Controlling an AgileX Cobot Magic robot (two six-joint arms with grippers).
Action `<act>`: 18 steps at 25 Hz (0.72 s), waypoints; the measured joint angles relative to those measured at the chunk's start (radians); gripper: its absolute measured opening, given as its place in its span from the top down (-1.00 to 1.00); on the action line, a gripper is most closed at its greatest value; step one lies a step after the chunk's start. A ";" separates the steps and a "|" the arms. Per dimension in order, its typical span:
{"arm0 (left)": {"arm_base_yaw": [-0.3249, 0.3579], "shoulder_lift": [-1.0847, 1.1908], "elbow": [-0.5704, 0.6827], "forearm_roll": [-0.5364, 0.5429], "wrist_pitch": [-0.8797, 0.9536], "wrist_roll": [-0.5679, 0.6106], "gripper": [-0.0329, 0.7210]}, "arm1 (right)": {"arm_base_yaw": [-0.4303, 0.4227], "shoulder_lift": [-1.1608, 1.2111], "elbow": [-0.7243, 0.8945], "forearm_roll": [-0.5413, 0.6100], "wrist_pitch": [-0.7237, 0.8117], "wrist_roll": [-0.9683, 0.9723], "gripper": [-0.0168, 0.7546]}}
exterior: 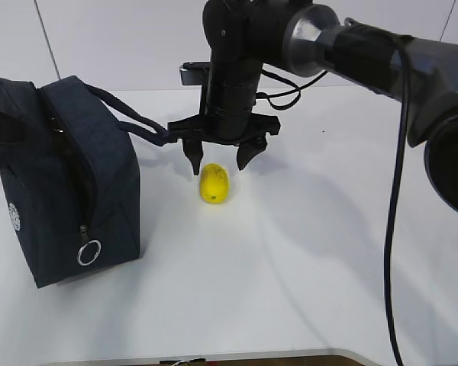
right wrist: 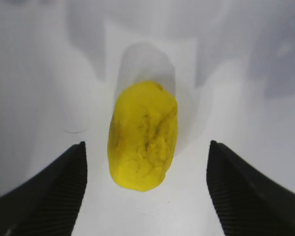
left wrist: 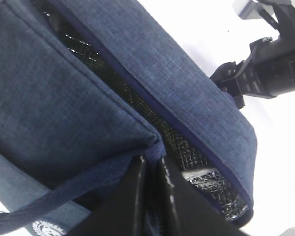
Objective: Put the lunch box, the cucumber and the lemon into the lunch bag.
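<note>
The navy lunch bag (exterior: 69, 179) stands upright at the left, its zipper open and the silver ring pull (exterior: 89, 252) hanging low. My left gripper (left wrist: 152, 164) is shut on the fabric rim at the bag's opening, where the silvery lining (left wrist: 206, 184) shows. The yellow lemon (exterior: 214, 184) lies on the white table to the right of the bag. My right gripper (exterior: 220, 162) is open and points down just above the lemon (right wrist: 143, 141), one finger on each side, not touching it. The lunch box and the cucumber are out of view.
The bag's loop handle (exterior: 133, 122) reaches toward the right gripper's left finger. The right arm's black cable (exterior: 393, 229) hangs at the right. The table's front edge (exterior: 214, 358) is at the bottom. The right arm (left wrist: 273, 69) shows beyond the bag.
</note>
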 joint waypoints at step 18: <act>0.000 0.000 0.000 -0.002 0.000 0.000 0.91 | -0.002 0.051 0.000 0.001 -0.002 -0.002 -0.57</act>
